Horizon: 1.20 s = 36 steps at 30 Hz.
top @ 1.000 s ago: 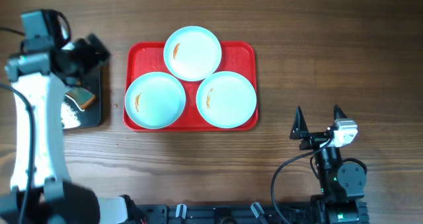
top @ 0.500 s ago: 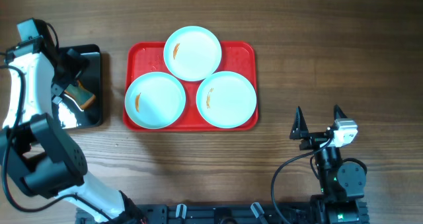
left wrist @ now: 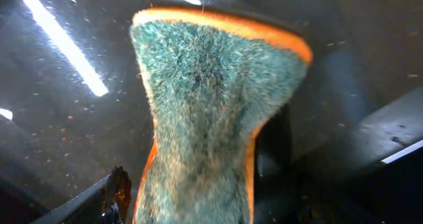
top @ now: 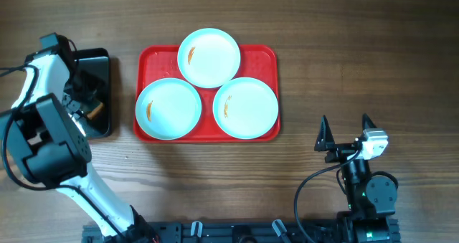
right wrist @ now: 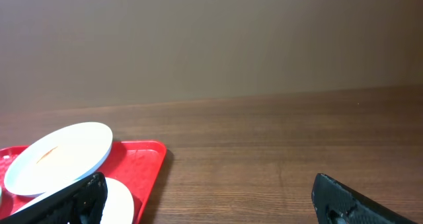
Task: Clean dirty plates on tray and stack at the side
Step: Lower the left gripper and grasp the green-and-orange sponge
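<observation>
Three plates [top: 209, 57] sit on the tray [top: 269, 56]; left gripper [top: 86, 103] straddles the sponge [left wrist: 211, 118], frame's left edge (gripping? can't tell); right gripper [top: 345, 121] spread wide.

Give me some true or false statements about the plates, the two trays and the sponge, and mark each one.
1. Three plates sit on the red tray. True.
2. Every plate is clean. False: each bears an orange smear.
3. The sponge lies on the red tray. False: it is at the black tray.
4. The right gripper is open, apart from the red tray. True.
</observation>
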Motion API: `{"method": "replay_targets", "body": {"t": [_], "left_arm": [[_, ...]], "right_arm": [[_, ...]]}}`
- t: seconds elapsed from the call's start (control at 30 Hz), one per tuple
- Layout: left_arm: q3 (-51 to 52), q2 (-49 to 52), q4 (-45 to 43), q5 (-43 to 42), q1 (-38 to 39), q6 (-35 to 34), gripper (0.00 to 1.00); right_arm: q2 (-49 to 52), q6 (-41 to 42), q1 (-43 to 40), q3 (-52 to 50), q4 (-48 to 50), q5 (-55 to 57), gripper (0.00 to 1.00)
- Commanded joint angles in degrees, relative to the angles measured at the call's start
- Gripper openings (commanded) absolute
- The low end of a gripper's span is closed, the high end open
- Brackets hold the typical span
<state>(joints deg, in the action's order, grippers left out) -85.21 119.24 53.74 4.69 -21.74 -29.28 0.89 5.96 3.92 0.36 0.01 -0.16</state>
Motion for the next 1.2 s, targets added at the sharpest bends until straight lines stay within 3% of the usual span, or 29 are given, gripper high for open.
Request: {"method": "replay_targets", "body": {"t": [0.0, 0.1, 0.17, 0.23, 0.27, 0.33, 0.57, 0.6, 0.63, 0.67, 0.7, 0.93, 0.97, 1.0, 1.03, 1.1, 1.13, 1.17], "left_arm": [[-0.2, 2.2, -0.2, 1.0, -0.3, 0.6, 0.76], [-0.1, 2.7, -0.1, 1.0, -0.3, 0.6, 0.71], [-0.1, 2.7, -0.2, 1.0, -0.3, 0.6, 0.57], [-0.1, 2.7, -0.2, 1.0, -0.3, 0.6, 0.37], [-0.1, 2.7, -0.2, 1.0, -0.3, 0.6, 0.21], [-0.1, 2.7, -0.3, 1.0, -0.3, 0.5, 0.04], [-0.1, 2.7, -1.7, 1.0, -0.3, 0.5, 0.04], [-0.1, 2.7, -2.1, 1.2, -0.3, 0.5, 0.22], [-0.1, 2.7, -2.6, 1.5, -0.3, 0.5, 0.56], [-0.1, 2.7, -3.3, 2.2, -0.3, 0.5, 0.81], [-0.1, 2.7, -3.8, 2.7, -0.3, 0.5, 1.00], [-0.1, 2.7, -7.1, 5.9, -0.3, 0.5, 1.00], [-0.1, 2.7, -7.1, 5.9, -0.3, 0.5, 0.94], [-0.1, 2.7, -7.1, 5.9, -0.3, 0.5, 0.76], [-0.1, 2.7, -7.1, 5.9, -0.3, 0.5, 0.48], [-0.1, 2.7, -7.1, 5.9, -0.3, 0.5, 0.12], [-0.1, 2.7, -7.1, 5.9, -0.3, 0.5, 0.04], [-0.1, 2.7, -7.1, 5.9, -0.3, 0.5, 0.04]], "right_arm": [[-0.3, 0.4, -0.2, -0.1, 0.3, -0.5, 1.00], [-0.3, 0.4, -0.2, -0.1, 0.3, -0.5, 1.00], [-0.3, 0.4, -0.2, -0.1, 0.3, -0.5, 1.00], [-0.3, 0.5, -0.2, -0.1, 0.3, -0.5, 1.00], [-0.3, 0.4, -0.2, -0.1, 0.3, -0.5, 1.00], [-0.3, 0.4, -0.2, -0.1, 0.3, -0.5, 1.00], [-0.3, 0.4, -0.2, -0.1, 0.3, -0.5, 1.00], [-0.3, 0.4, -0.2, -0.1, 0.3, -0.5, 1.00], [-0.3, 0.4, -0.2, -0.1, 0.3, -0.5, 1.00], [-0.3, 0.4, -0.2, -0.1, 0.3, -0.5, 1.00], [-0.3, 0.4, -0.2, -0.1, 0.3, -0.5, 0.99], [-0.3, 0.4, -0.2, -0.1, 0.3, -0.5, 1.00], [-0.3, 0.4, -0.2, -0.1, 0.3, -0.5, 1.00], [-0.3, 0.5, -0.2, -0.1, 0.3, -0.5, 0.99], [-0.3, 0.4, -0.2, -0.1, 0.3, -0.5, 1.00], [-0.3, 0.5, -0.2, -0.1, 0.3, -0.5, 1.00], [-0.3, 0.5, -0.2, -0.1, 0.3, -0.5, 1.00], [-0.3, 0.4, -0.2, -0.1, 0.3, -0.5, 1.00]]}}
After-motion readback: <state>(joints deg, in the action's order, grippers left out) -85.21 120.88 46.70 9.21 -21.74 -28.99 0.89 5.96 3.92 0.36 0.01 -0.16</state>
